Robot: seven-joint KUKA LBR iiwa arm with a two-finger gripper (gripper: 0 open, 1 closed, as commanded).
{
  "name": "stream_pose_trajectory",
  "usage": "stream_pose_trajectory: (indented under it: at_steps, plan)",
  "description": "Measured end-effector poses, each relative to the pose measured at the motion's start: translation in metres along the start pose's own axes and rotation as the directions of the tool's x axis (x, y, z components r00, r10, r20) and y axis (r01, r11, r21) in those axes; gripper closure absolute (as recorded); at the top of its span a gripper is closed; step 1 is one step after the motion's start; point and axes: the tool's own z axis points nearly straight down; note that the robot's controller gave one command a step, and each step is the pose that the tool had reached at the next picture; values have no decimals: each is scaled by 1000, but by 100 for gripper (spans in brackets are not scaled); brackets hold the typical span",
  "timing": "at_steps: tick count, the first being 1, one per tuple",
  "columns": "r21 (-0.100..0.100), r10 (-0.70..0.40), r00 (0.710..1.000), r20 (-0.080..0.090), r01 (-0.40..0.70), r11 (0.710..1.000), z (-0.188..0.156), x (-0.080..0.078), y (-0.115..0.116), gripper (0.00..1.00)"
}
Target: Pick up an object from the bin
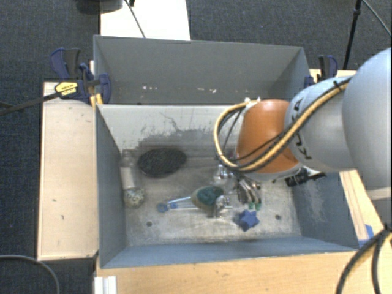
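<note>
The gripper (228,201) sits at centre frame, beside a teal, blue-handled object (206,196). It's tucked under the arm, so I can't tell whether it's open or closed.

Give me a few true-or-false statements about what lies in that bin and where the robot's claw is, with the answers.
1. A black oval lies at the back left of the bin floor. True.
2. The gripper hangs over the black oval. False: it is right of the middle, beside a green tool with a blue handle.
3. A blue piece lies near the front wall, by the gripper. True.
4. A speckled ball lies on the right side. False: it is on the left, in front of a pale tube.
</note>
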Motion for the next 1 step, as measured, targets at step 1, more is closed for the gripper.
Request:
stream_pose_trajectory:
  at_steps: [1]
  plan:
    - [-1,-40,999,10,40,999,-150,-9,16,100]
